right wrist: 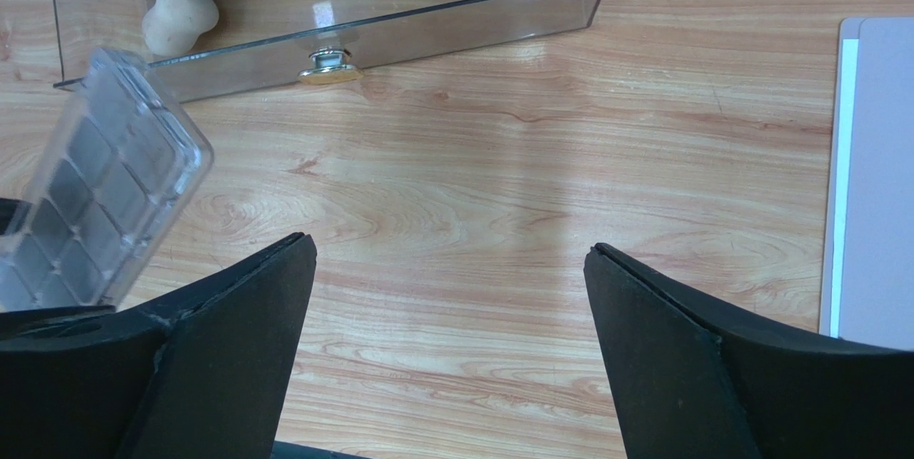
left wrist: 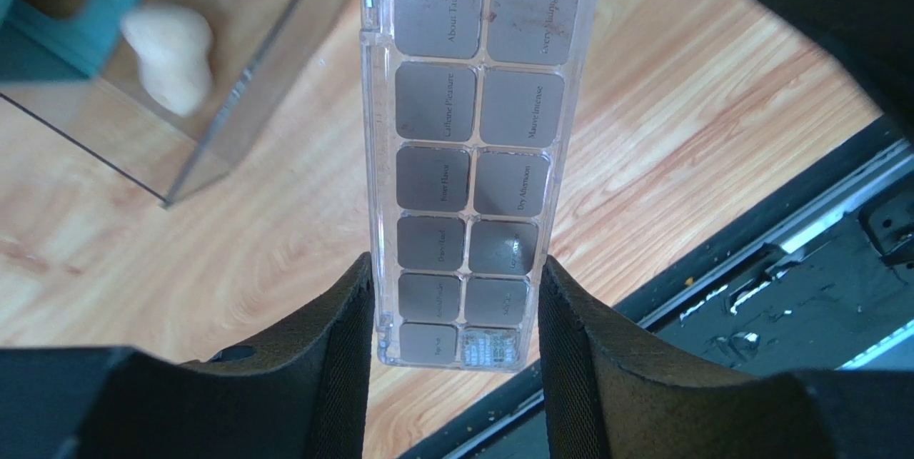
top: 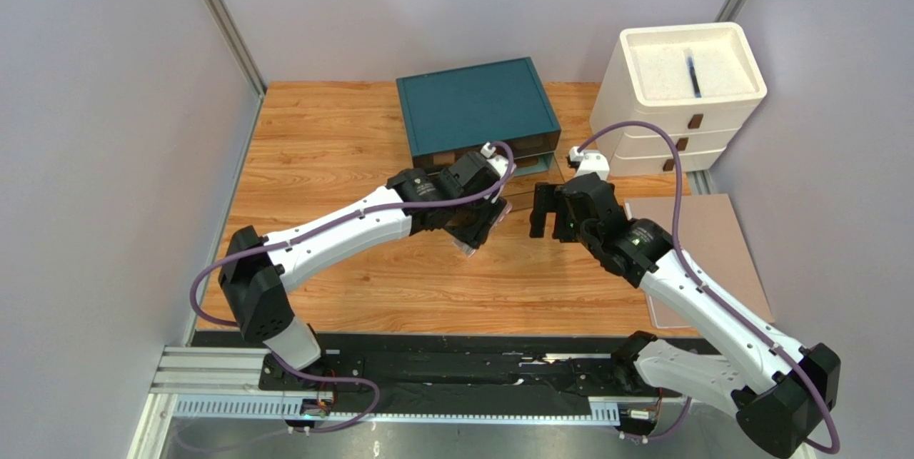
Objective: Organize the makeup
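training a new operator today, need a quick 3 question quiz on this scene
1. True or false: the left end effector grips the eyeshadow palette by its long edges.
2. What lies in the clear drawer pulled out of the teal box? A) a beige sponge B) a capped tube C) a brush
3. Fill in: the right end effector is ___ and holds nothing.
Key: 1 true; 2 A; 3 open.
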Action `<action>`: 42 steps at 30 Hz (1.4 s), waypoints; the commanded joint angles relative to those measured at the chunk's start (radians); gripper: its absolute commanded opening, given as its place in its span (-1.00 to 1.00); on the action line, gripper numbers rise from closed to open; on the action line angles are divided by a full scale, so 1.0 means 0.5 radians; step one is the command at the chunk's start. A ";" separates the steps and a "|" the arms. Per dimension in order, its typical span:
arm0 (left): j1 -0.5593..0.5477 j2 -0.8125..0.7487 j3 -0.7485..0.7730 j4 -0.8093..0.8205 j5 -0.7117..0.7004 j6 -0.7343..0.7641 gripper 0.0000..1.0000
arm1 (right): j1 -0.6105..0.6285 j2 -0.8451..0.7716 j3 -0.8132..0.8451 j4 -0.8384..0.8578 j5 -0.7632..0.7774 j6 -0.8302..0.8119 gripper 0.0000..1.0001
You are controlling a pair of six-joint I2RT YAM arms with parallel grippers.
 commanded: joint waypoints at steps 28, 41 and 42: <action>0.159 1.290 1.658 -0.482 -0.295 0.803 -1.00 | -0.324 -0.145 0.001 -0.072 -0.182 -0.098 1.00; 0.174 1.404 1.658 -0.464 -0.630 0.739 -0.89 | -0.330 -0.136 -0.045 -0.069 -0.264 -0.046 1.00; 0.174 1.407 1.664 -0.470 -0.621 0.727 -0.76 | -0.327 -0.133 -0.045 -0.066 -0.268 -0.039 1.00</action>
